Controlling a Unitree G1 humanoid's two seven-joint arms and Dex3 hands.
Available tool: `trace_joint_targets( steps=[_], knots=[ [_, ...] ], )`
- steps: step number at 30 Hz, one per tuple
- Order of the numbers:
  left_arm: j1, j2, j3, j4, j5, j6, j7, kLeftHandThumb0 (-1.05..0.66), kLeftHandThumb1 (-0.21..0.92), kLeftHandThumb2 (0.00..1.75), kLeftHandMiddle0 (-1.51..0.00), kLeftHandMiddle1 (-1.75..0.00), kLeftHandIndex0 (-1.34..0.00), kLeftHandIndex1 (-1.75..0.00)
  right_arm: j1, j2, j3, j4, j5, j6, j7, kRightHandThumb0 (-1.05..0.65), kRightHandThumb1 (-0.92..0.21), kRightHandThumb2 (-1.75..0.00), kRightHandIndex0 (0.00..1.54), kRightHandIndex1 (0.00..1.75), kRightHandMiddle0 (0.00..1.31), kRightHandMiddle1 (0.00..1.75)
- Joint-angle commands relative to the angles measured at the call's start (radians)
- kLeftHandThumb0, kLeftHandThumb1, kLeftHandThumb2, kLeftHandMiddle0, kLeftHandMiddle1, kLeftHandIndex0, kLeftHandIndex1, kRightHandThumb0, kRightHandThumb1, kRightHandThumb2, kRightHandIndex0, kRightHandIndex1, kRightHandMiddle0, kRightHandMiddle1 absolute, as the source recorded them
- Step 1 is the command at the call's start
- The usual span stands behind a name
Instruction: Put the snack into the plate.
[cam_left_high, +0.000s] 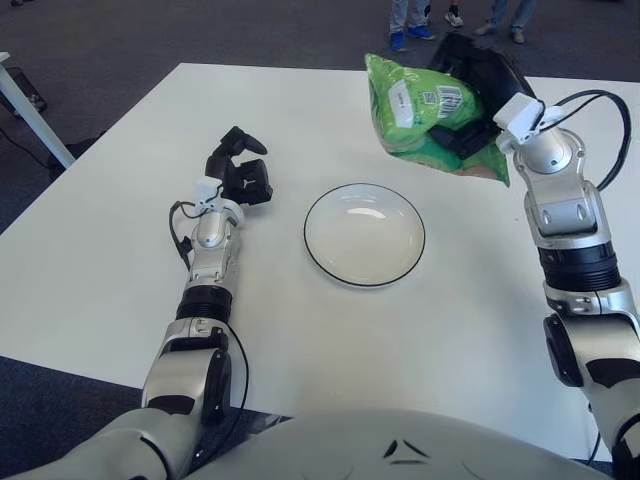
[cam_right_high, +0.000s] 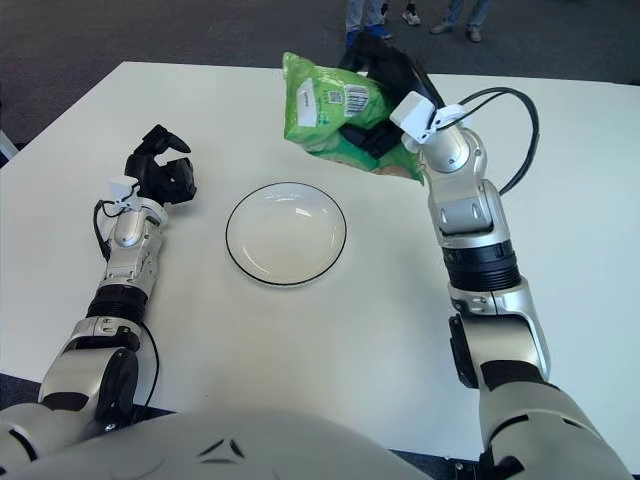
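Observation:
My right hand is shut on a green snack bag with a white barcode label and holds it in the air, up and to the right of the plate. The bag hangs tilted, its lower corner toward my right forearm. The plate is round, white with a dark rim, and lies bare in the middle of the white table. My left hand shows left of the plate, its fingers relaxed and holding nothing.
The table's far edge runs behind the bag, with dark carpet and people's feet beyond it. A white table leg stands at the far left. A black cable loops off my right wrist.

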Motion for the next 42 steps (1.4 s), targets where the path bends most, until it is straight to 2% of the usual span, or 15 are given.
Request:
trace_joint_targets(
  steps=[1, 12, 28, 33, 42],
  knots=[
    [0.088, -0.040, -0.004, 0.060, 0.003, -0.016, 0.007, -0.48, 0.33, 1.31, -1.32, -1.75, -0.61, -1.75, -0.025, 0.005, 0.013, -0.027, 0.010, -0.010, 0.038, 0.00, 0.01, -1.70, 0.85, 1.73, 0.64, 1.75],
    [0.086, -0.045, -0.005, 0.066, 0.003, -0.024, 0.009, -0.48, 0.33, 1.31, -1.33, -1.75, -0.61, -1.75, -0.029, 0.010, 0.050, -0.043, -0.023, -0.039, 0.070, 0.00, 0.04, -1.72, 0.88, 1.72, 0.66, 1.75],
    [0.082, -0.042, -0.008, 0.082, 0.006, -0.046, 0.003, -0.48, 0.33, 1.30, -1.33, -1.75, -0.60, -1.75, -0.013, 0.030, 0.100, -0.077, -0.052, -0.013, 0.120, 0.00, 0.05, -1.73, 0.89, 1.71, 0.66, 1.75],
    [0.080, -0.040, -0.010, 0.086, 0.007, -0.048, 0.002, -0.48, 0.33, 1.30, -1.32, -1.75, -0.60, -1.75, -0.011, 0.040, 0.110, -0.057, -0.059, -0.054, 0.110, 0.00, 0.05, -1.73, 0.89, 1.73, 0.66, 1.75],
    [0.079, -0.035, -0.014, 0.090, 0.007, -0.053, -0.008, -0.48, 0.33, 1.30, -1.32, -1.75, -0.60, -1.75, 0.013, 0.067, 0.135, -0.005, -0.074, -0.187, 0.083, 0.00, 0.06, -1.74, 0.88, 1.73, 0.67, 1.75]
  ],
)
